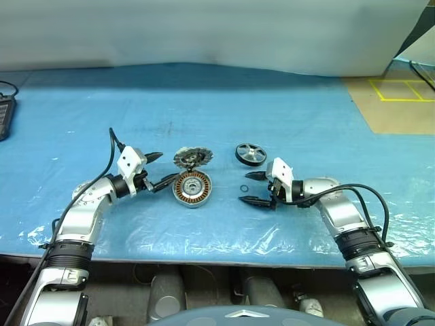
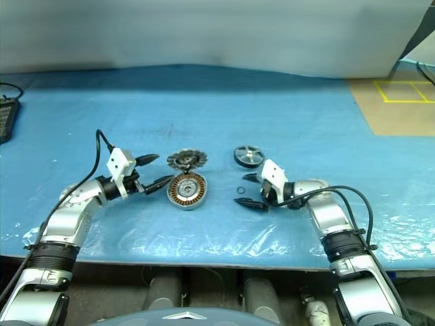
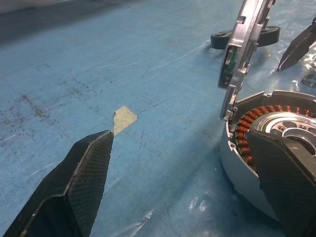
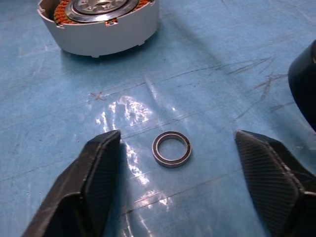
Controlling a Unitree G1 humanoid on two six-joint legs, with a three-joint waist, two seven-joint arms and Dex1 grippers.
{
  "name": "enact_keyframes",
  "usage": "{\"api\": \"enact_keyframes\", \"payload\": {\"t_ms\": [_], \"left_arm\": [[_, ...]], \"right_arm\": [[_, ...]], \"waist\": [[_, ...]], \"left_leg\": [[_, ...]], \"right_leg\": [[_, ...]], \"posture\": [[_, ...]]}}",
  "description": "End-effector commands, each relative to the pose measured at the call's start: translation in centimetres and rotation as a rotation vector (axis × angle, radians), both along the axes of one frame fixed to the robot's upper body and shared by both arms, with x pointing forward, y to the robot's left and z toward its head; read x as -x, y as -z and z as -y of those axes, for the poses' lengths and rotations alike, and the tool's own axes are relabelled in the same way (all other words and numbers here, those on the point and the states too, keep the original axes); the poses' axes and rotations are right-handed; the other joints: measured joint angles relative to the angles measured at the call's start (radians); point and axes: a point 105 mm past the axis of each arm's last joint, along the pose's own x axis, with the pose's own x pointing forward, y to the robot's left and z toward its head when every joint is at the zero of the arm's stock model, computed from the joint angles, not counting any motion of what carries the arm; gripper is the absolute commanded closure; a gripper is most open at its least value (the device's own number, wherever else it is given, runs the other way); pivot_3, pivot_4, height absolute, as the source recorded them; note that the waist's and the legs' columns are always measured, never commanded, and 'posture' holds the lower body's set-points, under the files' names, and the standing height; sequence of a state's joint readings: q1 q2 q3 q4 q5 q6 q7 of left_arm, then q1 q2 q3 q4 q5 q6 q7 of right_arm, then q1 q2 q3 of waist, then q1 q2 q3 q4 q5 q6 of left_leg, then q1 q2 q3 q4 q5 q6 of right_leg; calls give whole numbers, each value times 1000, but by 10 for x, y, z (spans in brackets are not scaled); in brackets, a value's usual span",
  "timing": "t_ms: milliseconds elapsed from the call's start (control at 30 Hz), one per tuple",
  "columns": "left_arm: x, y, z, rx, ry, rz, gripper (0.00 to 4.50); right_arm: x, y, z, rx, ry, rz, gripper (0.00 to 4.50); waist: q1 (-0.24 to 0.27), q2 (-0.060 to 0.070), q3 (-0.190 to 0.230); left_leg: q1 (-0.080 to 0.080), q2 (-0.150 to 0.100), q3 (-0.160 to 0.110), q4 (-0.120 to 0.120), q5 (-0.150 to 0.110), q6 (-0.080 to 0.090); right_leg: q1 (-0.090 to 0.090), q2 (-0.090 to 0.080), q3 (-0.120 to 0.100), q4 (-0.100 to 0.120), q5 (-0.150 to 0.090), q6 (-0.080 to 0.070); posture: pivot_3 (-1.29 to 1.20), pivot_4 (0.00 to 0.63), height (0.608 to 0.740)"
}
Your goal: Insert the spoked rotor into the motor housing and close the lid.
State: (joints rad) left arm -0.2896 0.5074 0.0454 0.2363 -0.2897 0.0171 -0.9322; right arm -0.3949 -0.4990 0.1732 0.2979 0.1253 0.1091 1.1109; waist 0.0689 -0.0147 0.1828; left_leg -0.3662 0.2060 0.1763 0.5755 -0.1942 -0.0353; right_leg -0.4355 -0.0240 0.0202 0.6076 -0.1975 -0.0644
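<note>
Spoked rotor (image 1: 251, 153) lies outside motor housing (image 1: 192, 187); lid (image 1: 192, 159) off — both steps remain; left gripper (image 1: 158, 168), right gripper (image 1: 253, 188) released, empty.

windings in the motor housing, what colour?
Copper-orange, a ring around a silvery centre inside the motor housing. The left wrist view shows it best.

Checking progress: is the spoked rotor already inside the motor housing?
No, the spoked rotor lies flat on the blue cover, apart from the motor housing.
</note>
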Motion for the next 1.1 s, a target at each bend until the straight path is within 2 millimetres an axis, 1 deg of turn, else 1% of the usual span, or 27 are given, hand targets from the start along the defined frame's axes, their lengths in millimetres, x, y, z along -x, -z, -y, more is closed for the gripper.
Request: {"api": "enact_keyframes", "payload": {"t_ms": [33, 167, 200, 267, 400, 433, 567, 700, 767, 800, 900, 967, 1000, 1100], "left_arm": [[0, -7, -5, -7, -10, 36, 0], [-1, -6, -5, -7, -13, 36, 0], [-1, -6, -5, -8, -14, 37, 0], [-2, -7, -5, -8, -15, 39, 0], [-2, -6, -5, -8, -14, 40, 0], [-2, -6, -5, -8, -13, 40, 0], [-1, -6, -5, -7, -11, 41, 0], [0, -7, -6, -3, -6, 43, 0], [5, -9, -4, 19, 21, 38, 0], [7, -10, -4, 26, 29, 35, 0], [12, -10, -4, 38, 47, 26, 0], [16, -10, -5, 38, 59, 20, 0], [17, -10, -5, 38, 62, 18, 0], [25, -8, -5, 41, 96, -8, 0]], "right_arm": [[4, 7, -5, 28, -15, -15, 1914], [4, 6, -5, 38, -17, -11, 1914], [4, 5, -5, 37, -18, -13, 2075], [5, 5, -4, 38, -19, -21, 2481], [4, 8, -1, 48, -11, -21, 3824], [3, 8, 0, 52, -8, -16, 3940], [2, 8, 2, 48, -6, -12, 3937], [0, -11, -4, 1, -32, -7, 3937], [0, -38, -16, -70, -94, -3, 3937], [1, -47, -20, -94, -119, 2, 3937], [4, -65, -33, -120, -182, 20, 3937], [8, -72, -45, -112, -240, 39, 3937], [9, -73, -47, -108, -253, 42, 3937], [13, -75, -66, -114, -329, 41, 3937]], "waist": [[0, 0, 0], [-1, 0, 0], [-1, 0, 0], [-1, 0, 0], [0, 0, 0], [0, 0, 0], [0, 0, 0], [0, 0, 0], [0, 0, 0], [-2, 0, 0], [-1, 0, 0], [1, 0, 0], [1, 0, 0], [1, 0, 0]], "left_leg": [[0, 0, 0, 0, 0, 0], [0, 0, 0, 0, 0, 0], [0, 0, 0, 0, 0, 0], [0, 0, 0, 0, 0, 0], [0, 0, 0, 0, 0, 0], [0, 0, 0, 0, 0, 0], [0, 0, 0, 0, 0, 0], [0, 0, 0, 0, 0, 0], [-1, 0, 0, 0, 0, 0], [-1, 0, 0, 0, 0, 0], [-3, 1, 0, -1, 0, 0], [-3, 1, 0, -1, 0, 0], [-3, 1, 0, -1, 0, 0], [-3, 1, 0, -1, 0, 0]], "right_leg": [[0, 0, 0, 0, 0, 0], [0, 0, 0, 0, 0, 0], [0, 0, 0, 0, 0, 0], [0, 0, 0, 0, 0, 0], [0, 0, 0, 0, 0, 0], [0, 0, 0, -1, 0, 0], [0, 0, 0, 0, 0, 0], [0, 0, 0, 0, 0, 0], [0, 0, 0, 0, 0, 0], [-1, 0, 0, 0, 0, 0], [-3, 1, 0, 0, 0, 0], [-3, 1, -1, 0, 0, 0], [-3, 1, -1, 0, 0, 0], [-3, 0, -1, 0, 0, 0]], "posture": [[0, 150, 740], [0, 150, 740], [0, 150, 740], [0, 150, 740], [0, 150, 740], [0, 150, 740], [0, 150, 740], [0, 150, 740], [0, 150, 740], [0, 150, 740], [0, 150, 740], [0, 150, 740], [0, 150, 740], [0, 150, 740]]}}
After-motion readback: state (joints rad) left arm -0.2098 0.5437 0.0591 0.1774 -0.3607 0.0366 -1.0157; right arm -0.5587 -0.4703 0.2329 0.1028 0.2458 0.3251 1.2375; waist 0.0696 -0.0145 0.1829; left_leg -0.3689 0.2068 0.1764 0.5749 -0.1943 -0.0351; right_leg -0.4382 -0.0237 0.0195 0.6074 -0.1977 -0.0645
